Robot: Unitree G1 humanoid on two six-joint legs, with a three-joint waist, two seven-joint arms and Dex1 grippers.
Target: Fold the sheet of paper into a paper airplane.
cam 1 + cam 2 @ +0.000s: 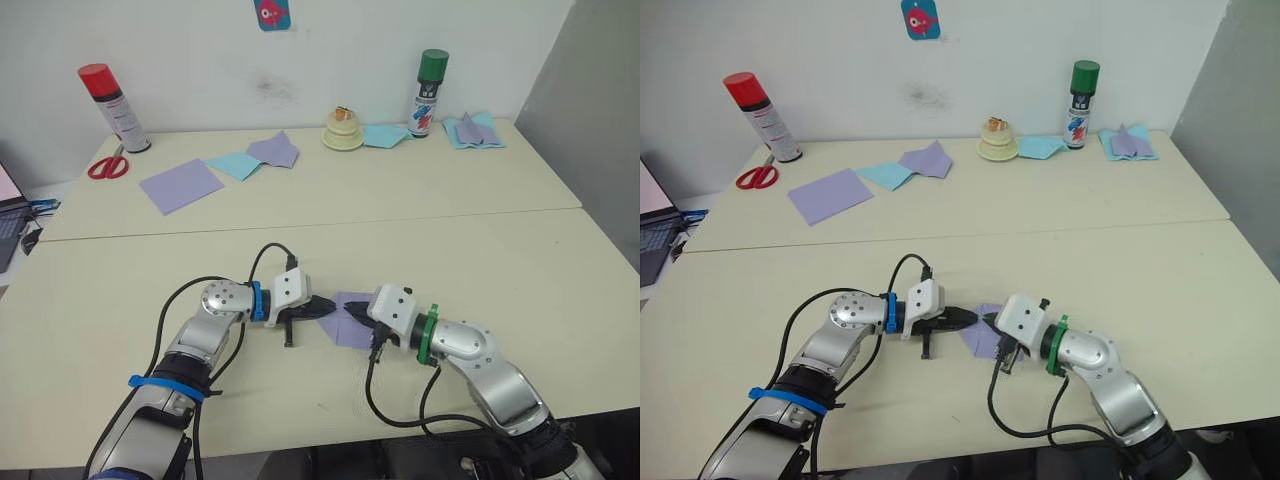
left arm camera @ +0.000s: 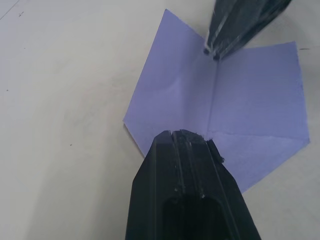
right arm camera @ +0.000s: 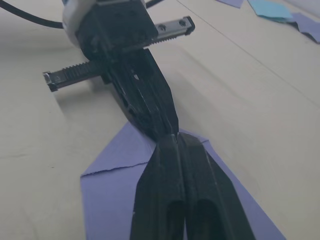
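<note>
I have the sheet of paper lying near the front edge of the table, directly between my two arms, and it is partly folded: the left wrist view shows a centre crease with flaps angled off it, so it reads as pointed rather than square. My left gripper comes in from the left with its two black fingers pressed together, tips down on the paper at one end of the crease. My right gripper meets it from the other side, fingers likewise closed tight, and in the right wrist view the two sets of tips look nearly touching over the lavender surface. I judge neither one is pinching the paper; both seem to be pressing or running along the fold. This material is thin, very light and limp, so it will slide on the smooth tabletop if I push sideways, and it will tear or wrinkle if I drag hard. I would pin it flat with one closed tip on the crease and lift only a free flap edge with the other. At the back of the table sit other lavender and light-blue sheets, scissors and two spray cans, well apart from my work.
</note>
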